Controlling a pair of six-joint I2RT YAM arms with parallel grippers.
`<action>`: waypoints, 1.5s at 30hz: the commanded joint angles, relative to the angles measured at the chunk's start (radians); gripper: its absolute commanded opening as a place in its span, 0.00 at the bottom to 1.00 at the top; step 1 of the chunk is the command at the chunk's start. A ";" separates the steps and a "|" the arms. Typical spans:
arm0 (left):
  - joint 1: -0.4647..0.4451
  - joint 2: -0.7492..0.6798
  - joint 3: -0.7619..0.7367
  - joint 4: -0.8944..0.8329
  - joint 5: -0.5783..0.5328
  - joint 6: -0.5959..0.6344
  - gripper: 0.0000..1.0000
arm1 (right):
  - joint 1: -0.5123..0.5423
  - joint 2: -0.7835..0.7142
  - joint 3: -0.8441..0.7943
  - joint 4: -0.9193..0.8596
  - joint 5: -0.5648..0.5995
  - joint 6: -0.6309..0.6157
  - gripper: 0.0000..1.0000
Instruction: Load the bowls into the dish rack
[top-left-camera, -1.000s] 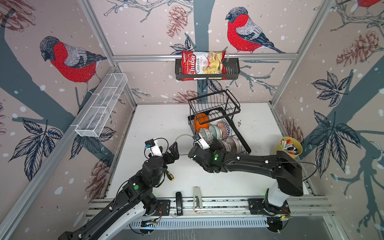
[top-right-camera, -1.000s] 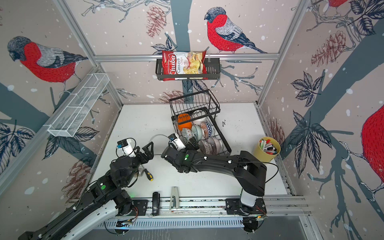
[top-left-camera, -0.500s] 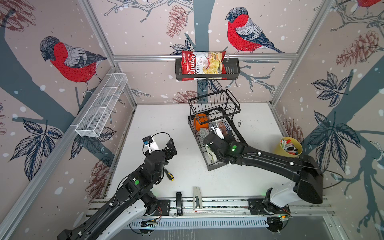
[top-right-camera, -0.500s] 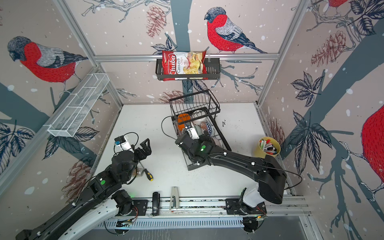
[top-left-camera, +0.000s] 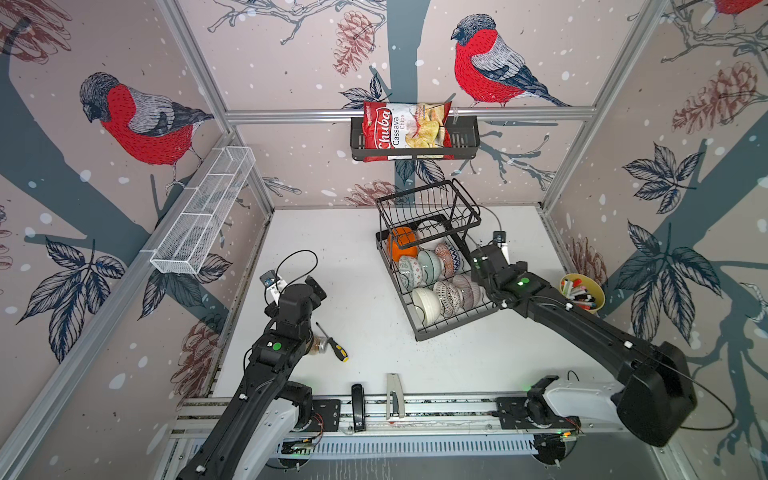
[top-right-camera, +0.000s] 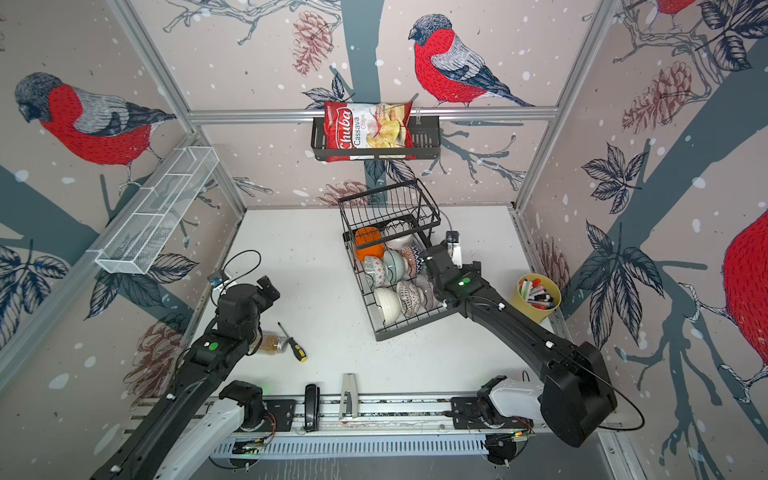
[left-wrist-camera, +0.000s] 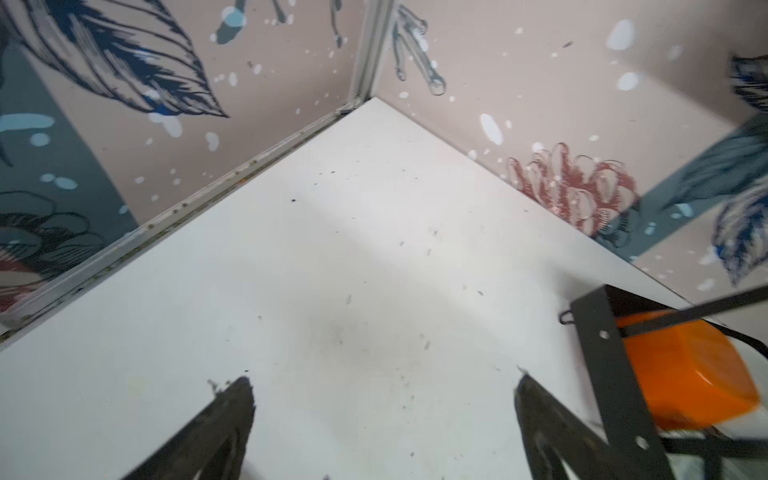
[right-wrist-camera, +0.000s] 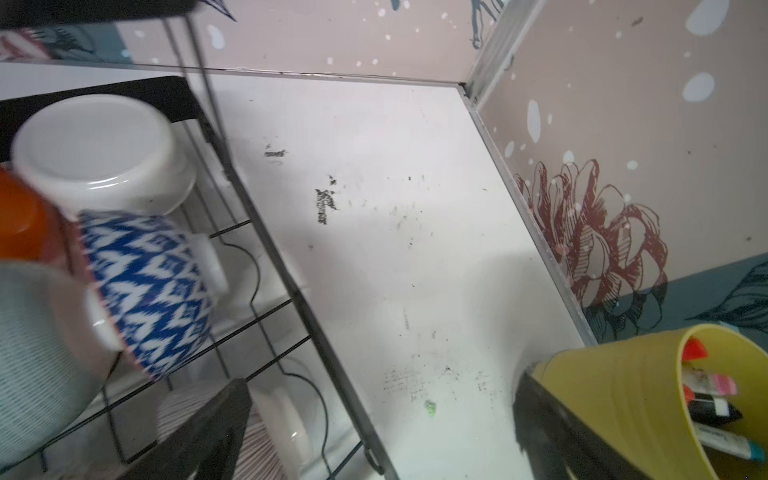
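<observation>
- The bowls (top-left-camera: 428, 305) stand on edge in rows in the rack's (top-left-camera: 453, 328) lower tray, right of the bench (top-left-camera: 353, 257) centre. The orange bowl (top-left-camera: 402, 245) and a white one (right-wrist-camera: 99, 153) sit farthest, under the raised wire tier.
- No bowl shows loose on the bench in either top view, so loading looks done or nearly so. Some bowls may be hidden under the tier.
- The right pincer (right-wrist-camera: 382, 382) is spread wide and empty at the rack's right edge. One finger is over the striped bowl (right-wrist-camera: 216, 419) and the other is just beside the yellow cup (right-wrist-camera: 623, 386).
- The step in hand, as I judge it, is getting that arm clear of the rack without upsetting anything.
- Lift straight up first and only then swing near and right. A sideways sweep at this height could knock the cup over or catch the tray's side wire.
- The blue zigzag bowl (right-wrist-camera: 149, 286) leans close by that finger, and a nudge could tip its row.
- The left pincer (left-wrist-camera: 382, 386) is likewise spread and empty over bare bench, left of the rack and about level with its middle. It needs nothing but to hold off.
- A screwdriver (top-left-camera: 332, 343) and a jar (top-left-camera: 318, 345) lie by the left arm. Neither belongs to the task, so leave both alone.
- Before calling it finished, check that each bowl sits between the wires.
</observation>
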 joint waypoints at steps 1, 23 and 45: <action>0.076 0.041 -0.015 0.090 0.041 0.036 0.96 | -0.066 0.006 -0.018 0.101 -0.028 0.008 0.99; 0.133 0.338 -0.213 0.795 0.050 0.333 0.97 | -0.336 0.350 -0.365 1.133 -0.167 -0.372 0.99; 0.144 0.601 -0.327 1.338 0.138 0.446 0.96 | -0.422 0.168 -0.723 1.631 -0.379 -0.362 0.99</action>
